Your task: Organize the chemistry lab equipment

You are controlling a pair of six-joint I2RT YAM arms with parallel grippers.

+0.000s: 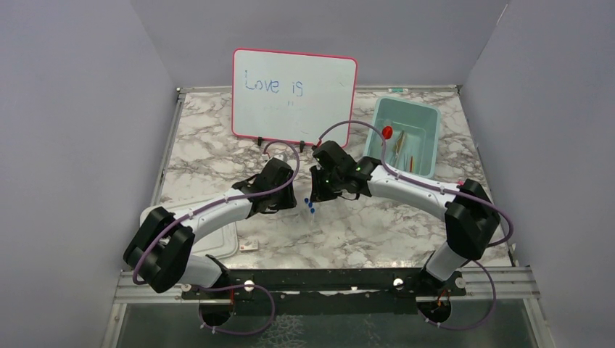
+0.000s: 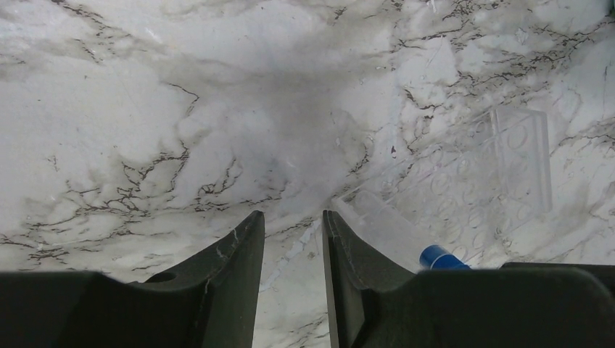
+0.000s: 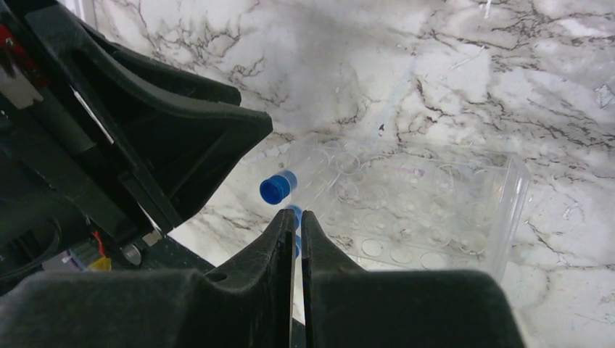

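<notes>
The clear rack (image 3: 435, 210) lies on the marble between both arms; it also shows in the left wrist view (image 2: 493, 167). Blue-capped tubes (image 1: 310, 206) sit in its near end, three caps showing in the right wrist view (image 3: 278, 188) and one in the left wrist view (image 2: 441, 257). My right gripper (image 3: 297, 216) is shut to a thin slit on the rack's end wall, with blue caps just behind its tips. My left gripper (image 2: 294, 217) is open and empty, with the rack just right of it. The squeeze bottle's red nozzle (image 1: 387, 132) and the metal tongs (image 1: 401, 145) lie in the teal bin.
The teal bin (image 1: 429, 116) stands at the back right. The pink-framed whiteboard (image 1: 294, 94) stands at the back centre. A white tray (image 1: 225, 243) lies at the near left. The left arm's head (image 3: 145, 123) is close beside my right gripper.
</notes>
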